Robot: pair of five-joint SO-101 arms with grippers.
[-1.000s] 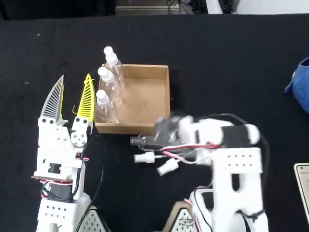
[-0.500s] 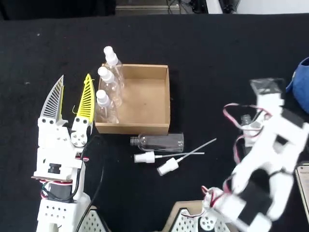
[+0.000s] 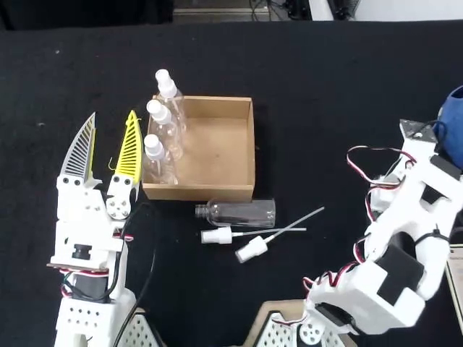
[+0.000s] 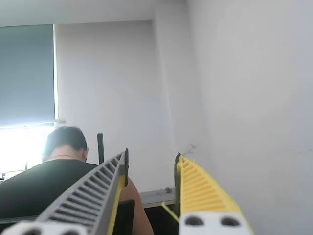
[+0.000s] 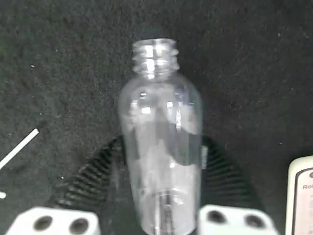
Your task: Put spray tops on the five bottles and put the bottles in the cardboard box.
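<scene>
The cardboard box (image 3: 217, 189) stands mid-table with three capped bottles (image 3: 160, 155) upright along its left wall. An uncapped clear bottle (image 3: 235, 213) lies on its side just in front of the box. Two loose spray tops (image 3: 217, 236) (image 3: 252, 250) with long tubes rest beside it. In the right wrist view, my right gripper (image 5: 164, 142) is open around another uncapped clear bottle (image 5: 159, 142), whose neck points away over the black cloth. The right arm (image 3: 412, 217) is folded at the table's right side. My left gripper (image 3: 112, 119) (image 4: 151, 161) is open, left of the box, with nothing in it.
A blue object (image 3: 452, 123) sits at the right edge of the table. A white device (image 3: 453, 267) (image 5: 301, 196) lies near the right arm. A thin white tube (image 5: 19, 147) lies on the cloth. Black cloth (image 3: 325, 94) covers the table.
The right arm has swung from over the lying bottle at the box's front to the far right side of the table. The left arm has not moved.
</scene>
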